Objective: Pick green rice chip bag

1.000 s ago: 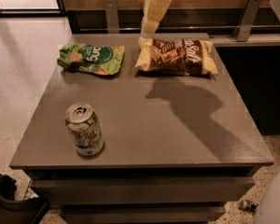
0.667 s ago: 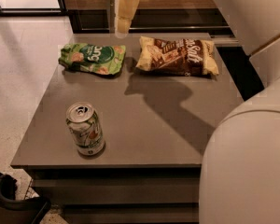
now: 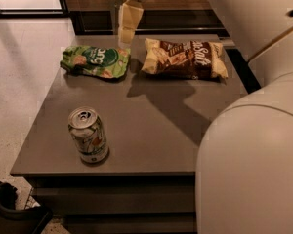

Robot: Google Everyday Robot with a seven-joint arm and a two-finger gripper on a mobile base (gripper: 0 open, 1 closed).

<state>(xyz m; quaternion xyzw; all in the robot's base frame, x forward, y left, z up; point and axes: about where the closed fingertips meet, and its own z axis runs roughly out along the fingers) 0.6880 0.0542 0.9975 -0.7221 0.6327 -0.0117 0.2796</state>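
Desk: grey, square top, seen from above the near edge.

Green bag: lies flat at the far left corner, long side along the far edge, crinkled, print facing up. Nothing rests on it.

Brown bag: lies flat along the far edge toward the far right corner. Near the green bag but apart from it, with a strip of bare desk between them.

Can: upright near the near left corner, tab end up, well apart from both bags.

Gripper: cream-coloured, pointing down over the far edge, above the gap between the two bags and closer to the green bag's right end. It holds nothing. Its tip looks clear of the green bag, but whether it touches is uncertain. Open or closed: cannot tell from this angle.

Arm: large white links fill the right side and hide the desk's near right corner. Its shadow falls on the desk in front of the brown bag.
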